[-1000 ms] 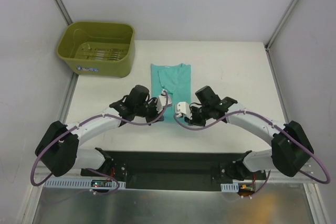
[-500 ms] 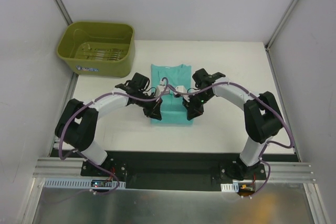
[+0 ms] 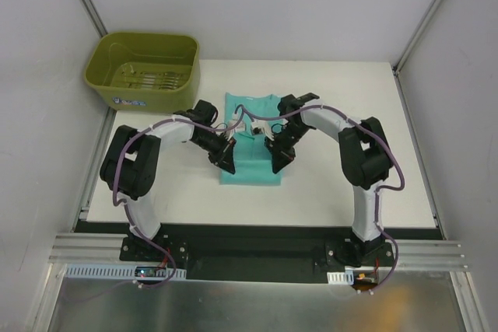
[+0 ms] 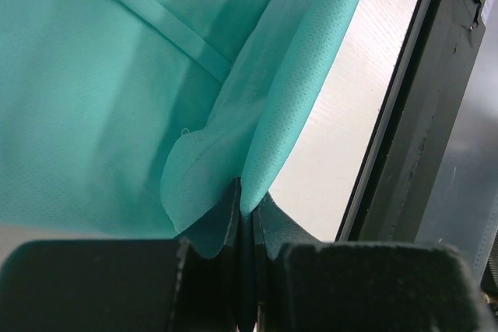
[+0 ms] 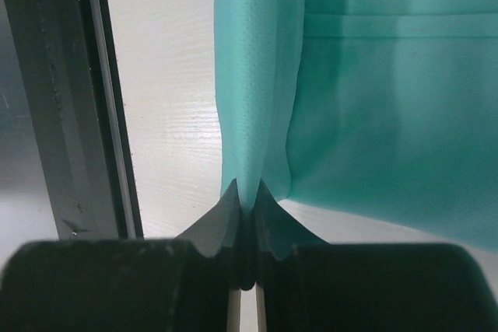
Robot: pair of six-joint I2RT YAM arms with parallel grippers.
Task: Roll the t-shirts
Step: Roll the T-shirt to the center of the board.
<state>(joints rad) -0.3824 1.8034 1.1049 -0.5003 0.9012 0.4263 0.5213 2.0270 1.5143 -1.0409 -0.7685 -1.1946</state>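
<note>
**Both near corners of the t-shirt pinched**

The teal-green t-shirt lies folded narrow at the middle of the table, collar at the far end. The left gripper is clenched on its near-left edge and the right gripper on its near-right edge. An olive tub sits far left.

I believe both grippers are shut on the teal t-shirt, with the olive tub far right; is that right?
Not quite: the top external view shows the olive tub far left. The left gripper and right gripper do clamp the t-shirt.
</note>
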